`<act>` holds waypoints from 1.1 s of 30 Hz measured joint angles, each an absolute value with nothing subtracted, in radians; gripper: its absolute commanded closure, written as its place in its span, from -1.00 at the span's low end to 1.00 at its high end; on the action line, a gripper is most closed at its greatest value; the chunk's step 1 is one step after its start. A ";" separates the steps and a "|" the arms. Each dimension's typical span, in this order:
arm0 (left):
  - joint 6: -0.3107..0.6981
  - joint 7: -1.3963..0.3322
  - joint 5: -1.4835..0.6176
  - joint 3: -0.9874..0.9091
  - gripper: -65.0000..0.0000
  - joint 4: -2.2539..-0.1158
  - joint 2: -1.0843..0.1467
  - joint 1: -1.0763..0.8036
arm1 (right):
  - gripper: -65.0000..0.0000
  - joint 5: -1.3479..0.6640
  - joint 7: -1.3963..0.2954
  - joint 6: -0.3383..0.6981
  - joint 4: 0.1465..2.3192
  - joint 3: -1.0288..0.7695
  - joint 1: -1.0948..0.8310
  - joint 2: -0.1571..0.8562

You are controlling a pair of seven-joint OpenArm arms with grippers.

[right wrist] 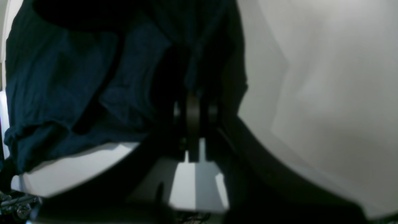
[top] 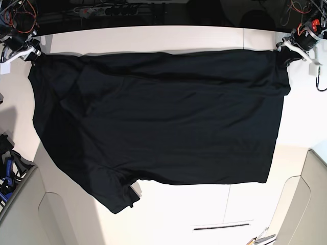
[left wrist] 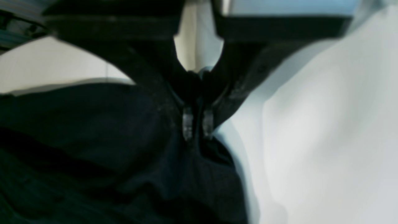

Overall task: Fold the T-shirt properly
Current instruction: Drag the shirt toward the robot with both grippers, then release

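Note:
The black T-shirt (top: 163, 117) is spread wide over the white table (top: 214, 204), wrinkled, with one sleeve (top: 118, 196) pointing to the front left. My left gripper (top: 285, 52) is shut on the shirt's far right corner. In the left wrist view its fingertips (left wrist: 188, 124) pinch the dark cloth (left wrist: 93, 149). My right gripper (top: 33, 54) is shut on the far left corner. In the right wrist view its closed jaws (right wrist: 194, 109) sit in the bunched cloth (right wrist: 77, 81). The shirt's far edge stretches taut between the two grippers.
Cables and a power strip (top: 102, 9) run along the table's back edge. Blue-handled items (top: 7, 176) lie at the left edge. Grey panels (top: 306, 204) flank the front corners. A thin dark slot (top: 222, 226) and small tools (top: 261, 237) are near the front.

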State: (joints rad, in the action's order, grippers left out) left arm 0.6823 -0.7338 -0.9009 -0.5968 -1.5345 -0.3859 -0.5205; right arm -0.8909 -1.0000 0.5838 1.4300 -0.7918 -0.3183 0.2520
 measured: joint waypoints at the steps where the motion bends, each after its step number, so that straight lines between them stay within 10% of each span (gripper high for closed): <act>1: 0.682 -0.740 -0.908 -0.597 1.00 -1.539 -0.386 -0.533 | 1.00 -0.890 -1.000 0.584 1.430 -0.793 -0.319 0.252; 24: 0.685 -0.823 -1.008 -0.677 0.91 -1.598 -0.386 -0.617 | 1.00 -0.890 -1.015 0.588 1.435 -0.823 -0.372 0.252; 29: 0.686 -0.873 -1.016 -0.677 0.08 -1.599 -0.385 -0.617 | 0.11 -0.893 -1.010 0.600 1.440 -0.825 -0.372 0.253; 33: 0.686 -0.887 -1.020 -0.708 0.07 -1.599 -0.385 -0.617 | 0.08 -0.889 -1.014 0.599 1.441 -0.850 -0.366 0.254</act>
State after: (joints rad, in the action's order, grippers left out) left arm 0.6857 -0.8871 -1.0199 -0.7078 -1.5986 -0.3847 -0.6167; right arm -0.8890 -1.0142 0.5991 1.4406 -0.8501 -0.3656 0.2539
